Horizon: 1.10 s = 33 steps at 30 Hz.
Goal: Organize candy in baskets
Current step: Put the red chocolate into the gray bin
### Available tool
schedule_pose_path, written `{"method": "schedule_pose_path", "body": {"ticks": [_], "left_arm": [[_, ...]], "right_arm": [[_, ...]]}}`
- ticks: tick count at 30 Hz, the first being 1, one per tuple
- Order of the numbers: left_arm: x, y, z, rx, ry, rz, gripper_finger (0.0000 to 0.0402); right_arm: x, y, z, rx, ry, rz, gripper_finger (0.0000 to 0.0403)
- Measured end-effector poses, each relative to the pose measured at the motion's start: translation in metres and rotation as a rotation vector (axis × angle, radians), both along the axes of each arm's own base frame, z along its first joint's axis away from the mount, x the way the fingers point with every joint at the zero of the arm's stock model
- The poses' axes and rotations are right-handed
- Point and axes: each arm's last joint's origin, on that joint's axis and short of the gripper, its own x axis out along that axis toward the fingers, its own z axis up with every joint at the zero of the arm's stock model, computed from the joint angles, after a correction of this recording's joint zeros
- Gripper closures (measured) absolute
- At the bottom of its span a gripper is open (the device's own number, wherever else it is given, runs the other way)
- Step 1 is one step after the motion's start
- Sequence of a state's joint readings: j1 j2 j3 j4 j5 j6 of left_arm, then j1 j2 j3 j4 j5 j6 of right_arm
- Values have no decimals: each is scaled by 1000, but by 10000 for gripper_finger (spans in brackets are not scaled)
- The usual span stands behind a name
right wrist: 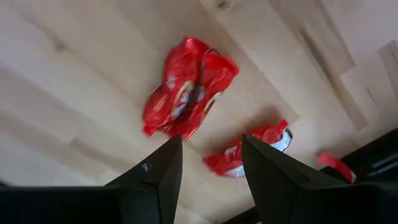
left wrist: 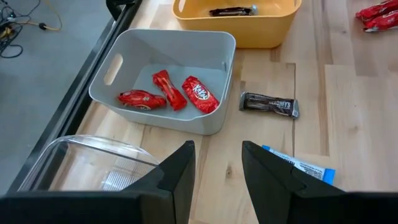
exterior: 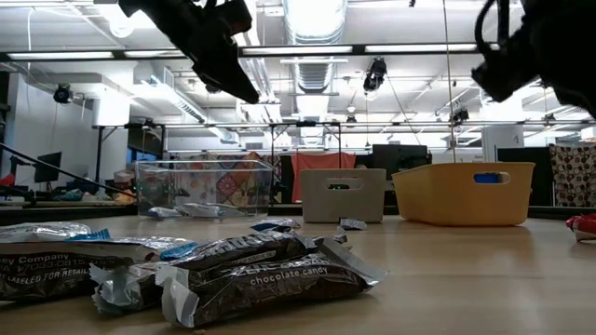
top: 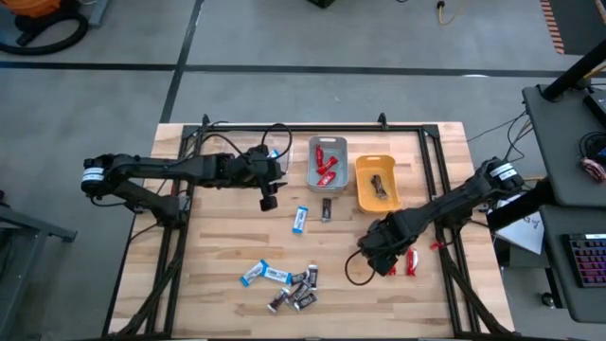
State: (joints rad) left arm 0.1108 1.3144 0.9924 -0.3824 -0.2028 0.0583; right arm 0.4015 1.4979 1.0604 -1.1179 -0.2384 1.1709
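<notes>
My left gripper [left wrist: 217,149] hangs open and empty over the table's far middle, near the clear basket [left wrist: 87,165]. Beyond it stands the grey basket [left wrist: 168,74], holding three red candies [left wrist: 169,93]. The yellow basket [top: 377,182] holds a dark bar. A dark bar [left wrist: 268,104] and a blue-and-white bar [left wrist: 298,167] lie flat on the wood. My right gripper [right wrist: 211,143] points down, open, above two red candies [right wrist: 186,87] and a third [right wrist: 249,152] on the table's right side, touching none.
A pile of blue-and-white and dark candy [top: 284,282] lies near the front edge, close to the low camera [exterior: 251,270]. Black frame rails [top: 180,237] run along the table's left and right sides. Two bars lie between the pile and the baskets.
</notes>
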Motion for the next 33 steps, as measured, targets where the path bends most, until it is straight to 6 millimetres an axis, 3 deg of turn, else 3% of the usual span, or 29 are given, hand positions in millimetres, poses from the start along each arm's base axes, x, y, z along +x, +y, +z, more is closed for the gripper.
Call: {"method": "schedule_pose_path", "body": {"ticks": [12, 19, 26, 33], "left_arm": [[1, 0, -1, -4, 3, 3, 285], [2, 0, -2, -7, 6, 5, 285], [2, 0, -2, -7, 6, 6, 285], [4, 0, -7, -15, 23, 11, 285]], "right_arm": [[-9, -3, -39, 51, -38, -16, 252], [-12, -4, -55, 74, -92, -15, 303], [-12, -4, -56, 79, -107, -7, 384], [-11, -10, -41, 75, -110, 6, 384]]}}
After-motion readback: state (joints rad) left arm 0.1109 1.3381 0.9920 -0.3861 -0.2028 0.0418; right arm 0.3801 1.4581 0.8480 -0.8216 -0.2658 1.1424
